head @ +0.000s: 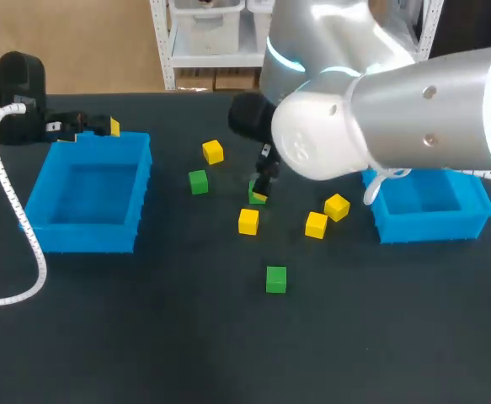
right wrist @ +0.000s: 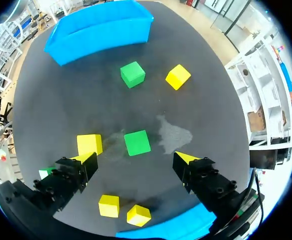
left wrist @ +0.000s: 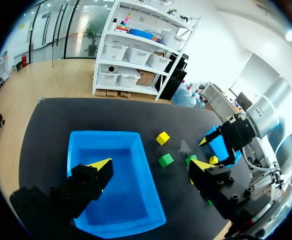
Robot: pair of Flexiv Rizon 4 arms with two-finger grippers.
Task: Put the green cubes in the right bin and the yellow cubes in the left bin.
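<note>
Right gripper (right wrist: 135,159) released, fingers spread, with a green cube (right wrist: 136,142) on the table just ahead between them, untouched. Left gripper (left wrist: 151,165) also open and holding nothing, above the left bin (left wrist: 105,135) rim. Table (head: 144,337) is dark and matte, with a pale smudge (right wrist: 172,135) beside that cube. Both bins, including the right bin (head: 430,227), are blue, rectangular and open-topped. All cubes lie on the table between the bins: four yellow cubes (head: 248,221) and two other greens (head: 198,182).
</note>
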